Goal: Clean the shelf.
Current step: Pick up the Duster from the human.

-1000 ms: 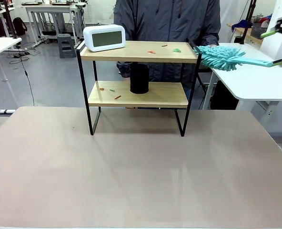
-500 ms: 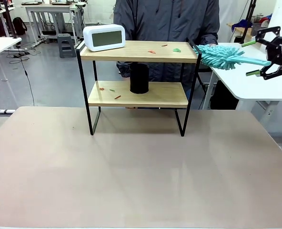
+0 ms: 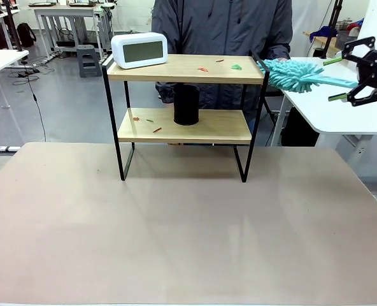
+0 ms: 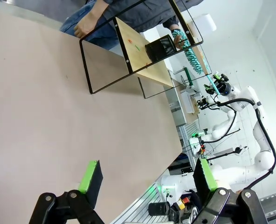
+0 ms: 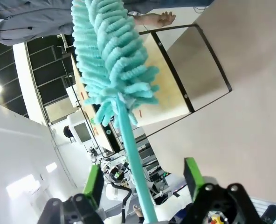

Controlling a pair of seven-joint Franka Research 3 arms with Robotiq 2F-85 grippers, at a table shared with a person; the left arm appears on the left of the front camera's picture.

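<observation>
Shelf (image 3: 185,69) near table's (image 3: 176,242) far edge, duster (image 3: 290,74) beside right corner

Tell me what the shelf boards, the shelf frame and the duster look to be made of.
Shelf boards: light wood or wood-look laminate, matte, with faint grain; which of the two is unclear.
Frame: probably metal, thin square bars with a flat black coat.
Duster head: soft teal chenille-like fibre in fluffy strands.
Duster handle: likely plastic, smooth and teal.
</observation>
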